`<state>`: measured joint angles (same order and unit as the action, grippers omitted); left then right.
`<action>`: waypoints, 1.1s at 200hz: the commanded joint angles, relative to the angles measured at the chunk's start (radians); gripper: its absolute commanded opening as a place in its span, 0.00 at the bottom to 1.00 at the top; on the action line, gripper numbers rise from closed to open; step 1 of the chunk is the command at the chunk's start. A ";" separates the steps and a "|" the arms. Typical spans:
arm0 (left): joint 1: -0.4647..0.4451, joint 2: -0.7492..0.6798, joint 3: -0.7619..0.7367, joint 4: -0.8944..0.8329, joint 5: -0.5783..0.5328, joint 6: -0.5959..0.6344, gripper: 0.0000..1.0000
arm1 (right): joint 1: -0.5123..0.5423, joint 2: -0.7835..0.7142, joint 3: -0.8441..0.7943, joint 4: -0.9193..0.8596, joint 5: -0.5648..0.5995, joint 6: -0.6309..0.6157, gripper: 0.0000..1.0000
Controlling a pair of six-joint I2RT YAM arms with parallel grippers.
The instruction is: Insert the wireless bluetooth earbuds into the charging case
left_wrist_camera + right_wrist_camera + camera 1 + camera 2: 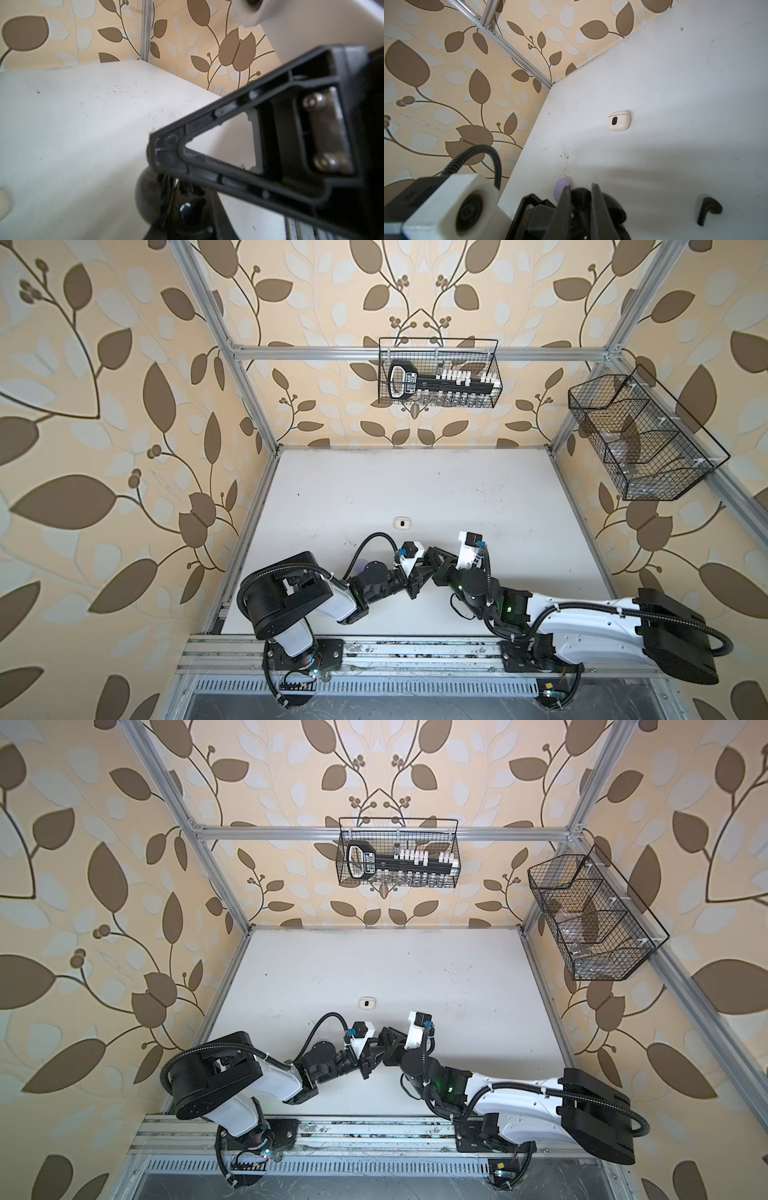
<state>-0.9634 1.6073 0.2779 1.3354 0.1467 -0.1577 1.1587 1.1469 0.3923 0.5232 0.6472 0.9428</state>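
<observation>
Both grippers meet near the table's front middle, the left gripper (422,572) (376,1048) tip to tip with the right gripper (434,562) (388,1038). In the left wrist view the left gripper (187,209) is shut on a rounded black charging case (145,193). The right gripper (581,193) is shut on a small black earbud (581,196), right at the black case (612,207). A second black earbud (708,208) lies loose on the table. A closed white charging case (402,522) (368,1003) (618,121) sits farther back. A lavender rounded thing (562,188) shows behind one right finger.
The white table (415,489) is fenced by aluminium frame posts (253,406). A wire basket (440,373) with a black tool hangs on the back wall. Another wire basket (640,439) hangs on the right wall. A metal rail (415,651) runs along the front edge.
</observation>
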 commanded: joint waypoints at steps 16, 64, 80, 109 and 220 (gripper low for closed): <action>-0.012 -0.048 0.017 0.089 -0.044 0.001 0.00 | 0.027 0.013 -0.010 0.017 0.014 0.017 0.12; -0.012 -0.076 0.012 0.088 -0.068 -0.016 0.00 | 0.038 0.024 -0.016 0.023 0.042 0.019 0.12; -0.012 -0.089 0.008 0.089 -0.061 -0.017 0.00 | 0.038 0.022 -0.019 0.023 0.046 0.019 0.12; -0.012 -0.103 0.002 0.088 -0.042 -0.011 0.00 | 0.037 0.019 -0.018 0.020 0.045 0.019 0.12; -0.011 -0.140 -0.022 0.088 -0.016 0.010 0.00 | 0.065 0.025 -0.004 0.064 0.001 -0.061 0.34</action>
<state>-0.9634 1.5177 0.2535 1.3090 0.1032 -0.1631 1.2072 1.1629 0.3916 0.5934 0.6704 0.9127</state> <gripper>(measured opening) 0.231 0.308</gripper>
